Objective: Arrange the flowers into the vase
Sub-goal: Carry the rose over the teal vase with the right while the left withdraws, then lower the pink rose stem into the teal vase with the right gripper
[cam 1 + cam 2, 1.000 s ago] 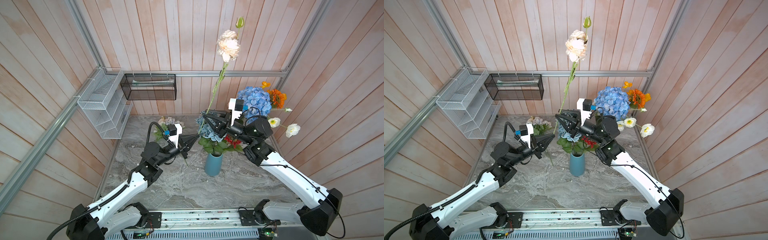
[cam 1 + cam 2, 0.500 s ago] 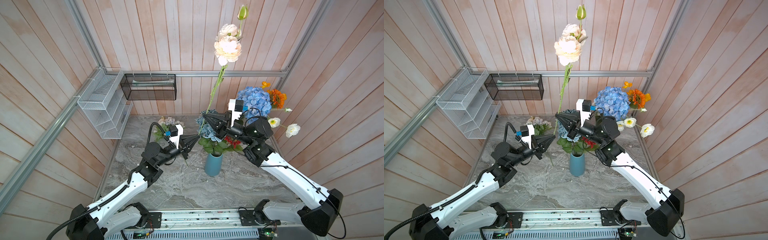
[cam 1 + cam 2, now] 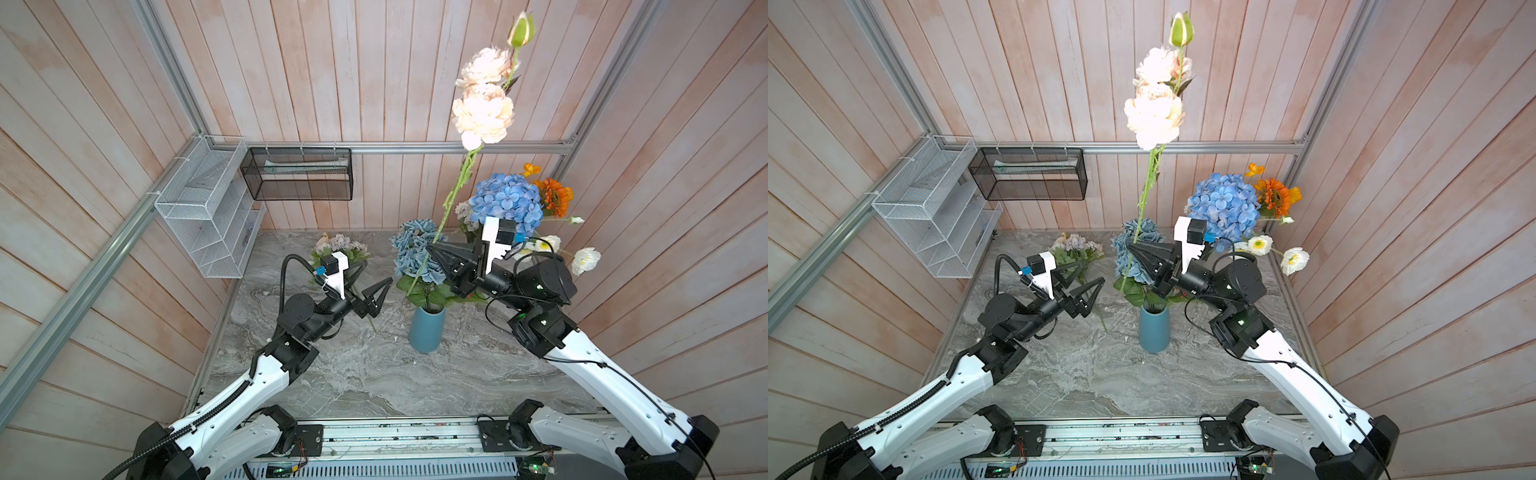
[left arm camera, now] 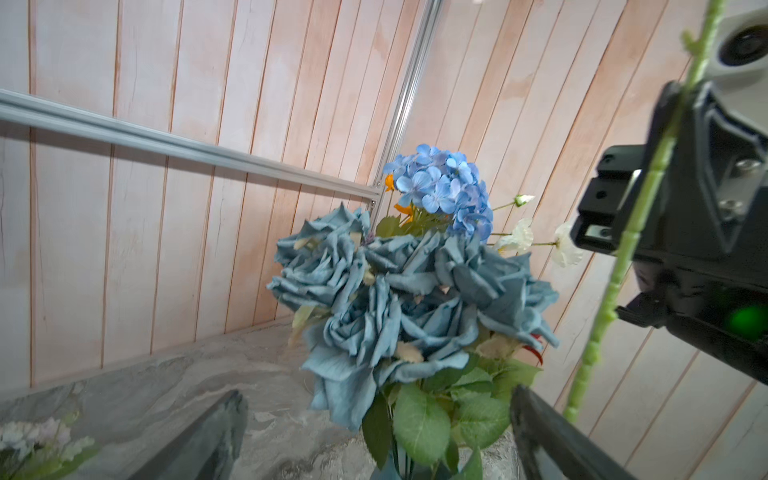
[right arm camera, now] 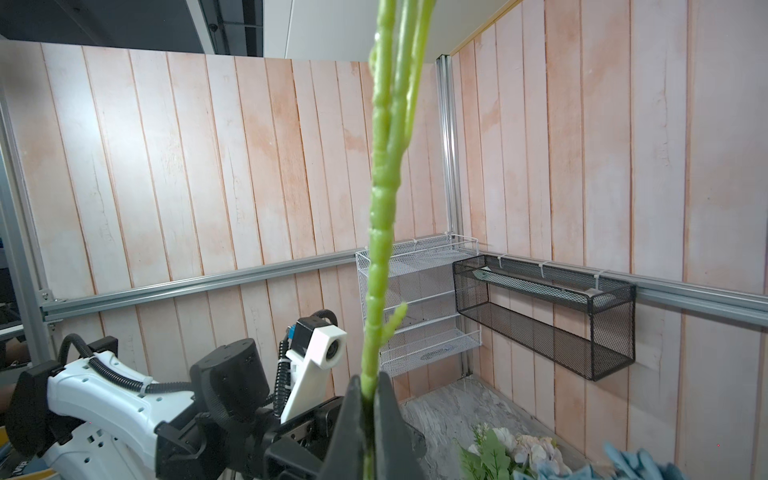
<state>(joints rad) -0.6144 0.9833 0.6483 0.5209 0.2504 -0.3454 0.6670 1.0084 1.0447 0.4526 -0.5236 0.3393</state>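
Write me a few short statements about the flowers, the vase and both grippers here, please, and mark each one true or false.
1. The right gripper is shut on the stem of the peach flower. True.
2. The left gripper holds a flower. False: it is open and empty.
3. The blue vase stands upright on the table. True.
4. The lilac bunch is in the vase. False: it lies on the table, apart from the vase.
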